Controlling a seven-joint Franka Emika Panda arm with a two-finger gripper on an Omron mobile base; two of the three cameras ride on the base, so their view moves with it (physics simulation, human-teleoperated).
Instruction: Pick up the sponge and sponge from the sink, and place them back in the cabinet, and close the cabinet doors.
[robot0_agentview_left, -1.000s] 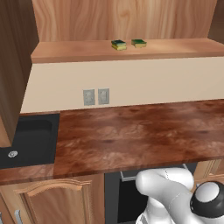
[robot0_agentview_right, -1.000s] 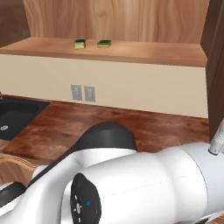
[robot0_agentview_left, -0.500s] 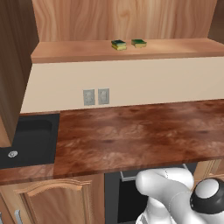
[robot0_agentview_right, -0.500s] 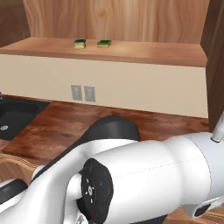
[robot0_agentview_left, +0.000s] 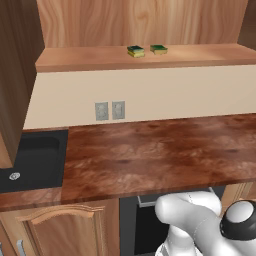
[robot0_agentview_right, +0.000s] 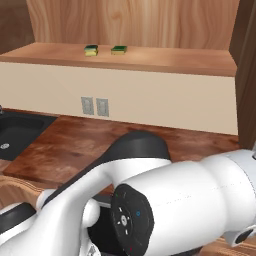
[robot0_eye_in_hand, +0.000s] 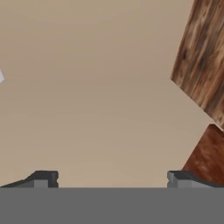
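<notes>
Two small sponges, green over yellow, lie side by side on the cabinet's bottom board (robot0_agentview_left: 200, 56): one sponge (robot0_agentview_left: 135, 51) (robot0_agentview_right: 91, 50) to the left of the other sponge (robot0_agentview_left: 159, 49) (robot0_agentview_right: 119, 49). A cabinet door (robot0_agentview_left: 15, 75) stands open at the left, and another door (robot0_agentview_right: 246, 65) at the right. The black sink (robot0_agentview_left: 30, 160) (robot0_agentview_right: 20, 131) is at the counter's left end. In the hand view my gripper (robot0_eye_in_hand: 111, 180) is open with nothing between its fingertips (robot0_eye_in_hand: 41, 179). It faces a plain beige wall (robot0_eye_in_hand: 87, 87), far from the sponges.
A red-brown countertop (robot0_agentview_left: 160, 150) runs below the beige backsplash with two wall outlets (robot0_agentview_left: 110, 110) (robot0_agentview_right: 95, 106). Arched lower cabinet doors (robot0_agentview_left: 60, 230) and a dark oven (robot0_agentview_left: 140, 230) sit under the counter. My white arm (robot0_agentview_right: 165, 200) bulks across the right base view's foreground.
My arm has swung in the foreground of the right base view, its round joint shifting to the right. Both sponges lie where they were, and the jaws stay open.
</notes>
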